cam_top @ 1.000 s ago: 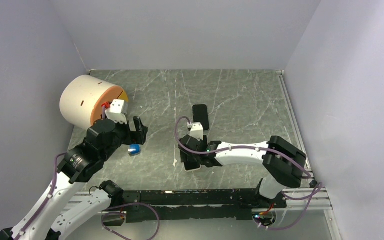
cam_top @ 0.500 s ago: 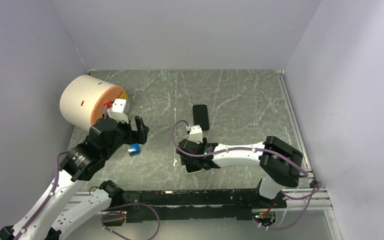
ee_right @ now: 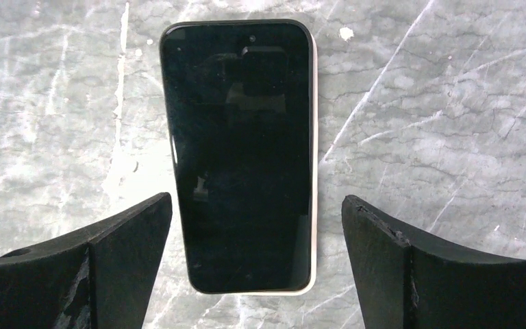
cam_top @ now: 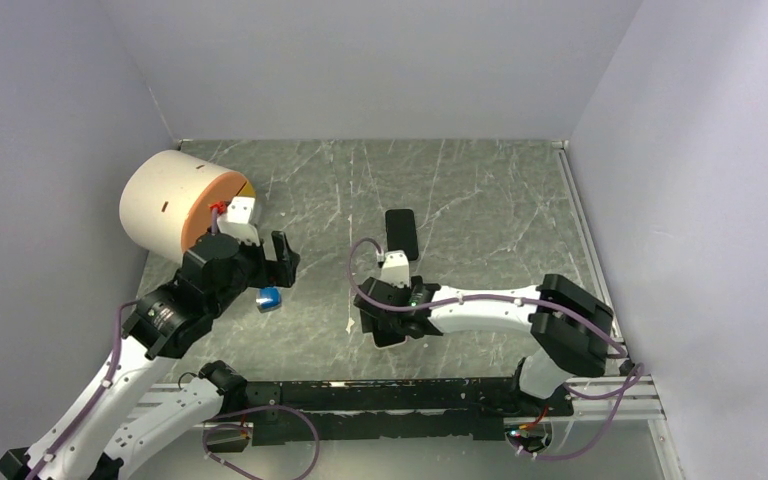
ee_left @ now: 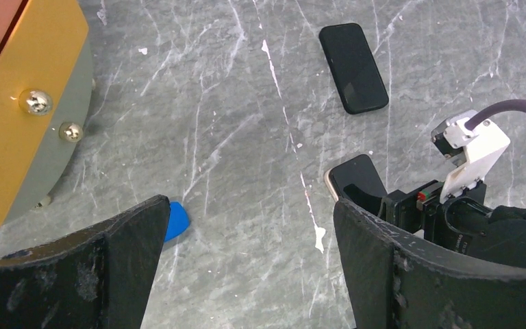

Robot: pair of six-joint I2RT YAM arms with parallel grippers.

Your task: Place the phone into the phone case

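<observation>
Right wrist — phone point(ee_right: 240, 154) in phone case point(ee_right: 313, 178), flat.

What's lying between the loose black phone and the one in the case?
Nothing: bare table between the far phone and the cased phone, left wrist view.

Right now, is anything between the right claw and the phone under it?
Nothing visible. The right claw hangs open straight above the phone, which lies flat on the table, the phone case rim showing along its side.
</observation>
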